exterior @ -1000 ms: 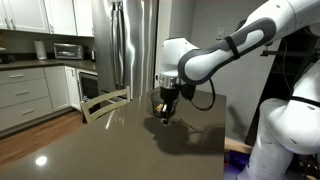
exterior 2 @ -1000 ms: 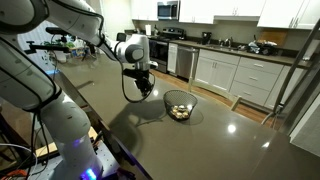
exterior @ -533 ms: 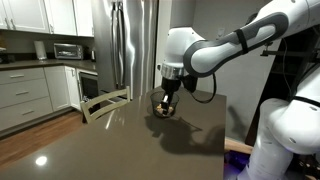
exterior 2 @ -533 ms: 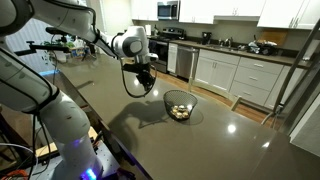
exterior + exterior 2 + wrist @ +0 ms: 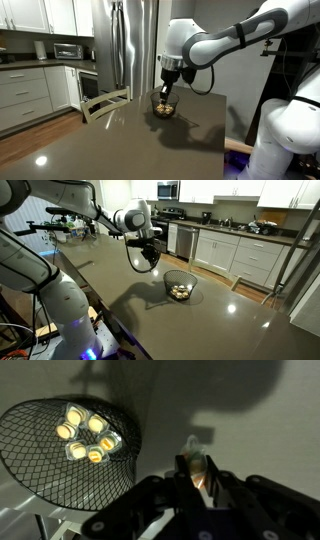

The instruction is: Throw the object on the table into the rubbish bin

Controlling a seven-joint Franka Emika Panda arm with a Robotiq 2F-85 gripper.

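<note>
Wrist view: the small pale tan object [image 5: 197,460] is gripped by the dark two-finger gripper [image 5: 195,468]. The jaws are narrow and pinched on it from both sides. Only its upper part shows. The rest is sunk betw. the fingers [image 5: 178,472], so its full shape and what it is can't be made out. What shows is slim, w/ the long axis running along the fingers and the free end pointing to the top of the frame, away from the camera.

It's held above the dark grey glossy tabletop [image 5: 250,420], off to the side of the black wire-mesh basket [image 5: 40,455] and not touching it. The basket sits upright and holds several round pale pieces [image 5: 85,432], approx. five or six, too glary to identify. Its left rim is cut by the frame edge.

In both exterior views the object is too small and dark to pick out. In an exterior view the gripper [image 5: 165,95] overlaps the basket [image 5: 163,110], so the gap is unclear there. In an exterior view the gripper [image 5: 150,256] hangs clear of the basket [image 5: 168,281], raised off the tabletop [image 5: 210,320]. The white robot arm [image 5: 230,45] is cut off at the frame edge.
</note>
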